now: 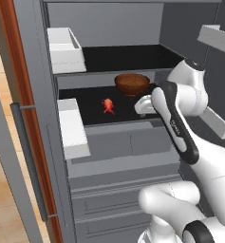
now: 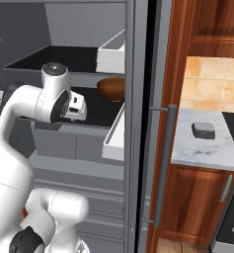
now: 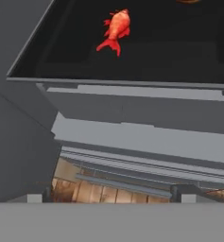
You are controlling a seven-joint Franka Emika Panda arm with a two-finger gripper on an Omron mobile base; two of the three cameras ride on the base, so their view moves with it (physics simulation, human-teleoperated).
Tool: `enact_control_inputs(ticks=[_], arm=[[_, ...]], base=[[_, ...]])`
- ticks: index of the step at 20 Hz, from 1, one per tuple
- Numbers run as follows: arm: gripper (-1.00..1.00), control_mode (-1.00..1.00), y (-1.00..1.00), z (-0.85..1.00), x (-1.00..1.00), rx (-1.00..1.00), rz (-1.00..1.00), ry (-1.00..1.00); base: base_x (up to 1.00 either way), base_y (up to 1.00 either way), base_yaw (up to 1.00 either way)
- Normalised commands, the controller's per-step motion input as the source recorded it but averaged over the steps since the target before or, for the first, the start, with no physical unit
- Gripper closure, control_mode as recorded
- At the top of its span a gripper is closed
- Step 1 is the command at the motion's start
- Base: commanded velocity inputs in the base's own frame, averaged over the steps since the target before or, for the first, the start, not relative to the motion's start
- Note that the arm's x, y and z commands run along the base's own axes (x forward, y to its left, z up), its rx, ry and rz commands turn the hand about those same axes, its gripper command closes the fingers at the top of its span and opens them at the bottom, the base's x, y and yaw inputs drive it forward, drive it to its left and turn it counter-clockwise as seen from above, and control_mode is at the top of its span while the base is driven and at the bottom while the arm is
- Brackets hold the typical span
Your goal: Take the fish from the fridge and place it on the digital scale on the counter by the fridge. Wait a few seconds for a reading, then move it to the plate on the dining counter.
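The fridge (image 1: 42, 118) stands with its door swung wide. On its dark middle shelf (image 1: 90, 107) lies the tiny red-orange fish (image 1: 107, 106), untouched. My gripper (image 1: 142, 106) hovers at the shelf's front right, a short way right of the fish. In the hand view the fish (image 3: 117, 26) lies near the top, far beyond my gripper (image 3: 111, 199), whose fingertips (image 3: 35, 198) stand wide apart with nothing between them: open. The digital scale (image 2: 203, 130) sits on the short marble counter (image 2: 187, 148) right of the fridge. The plate and dining counter are out of view.
A brown bowl (image 1: 132, 83) rests at the back of the fish's shelf, just above my hand. White door bins (image 1: 72, 126) line the left door; another bin (image 2: 116, 131) hangs on the right. Grey drawers (image 1: 118, 147) lie below the shelf. The bar handle (image 2: 163, 163) runs down the door edge.
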Motion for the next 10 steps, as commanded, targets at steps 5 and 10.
enact_control_inputs(ticks=[5,10], arm=[[-1.00,-1.00,0.35,0.00,0.18,0.05,0.00,0.00],[-1.00,-1.00,0.35,0.00,0.82,0.00,0.00,0.01]], base=[[0.00,0.00,0.00],[0.00,0.00,0.00]])
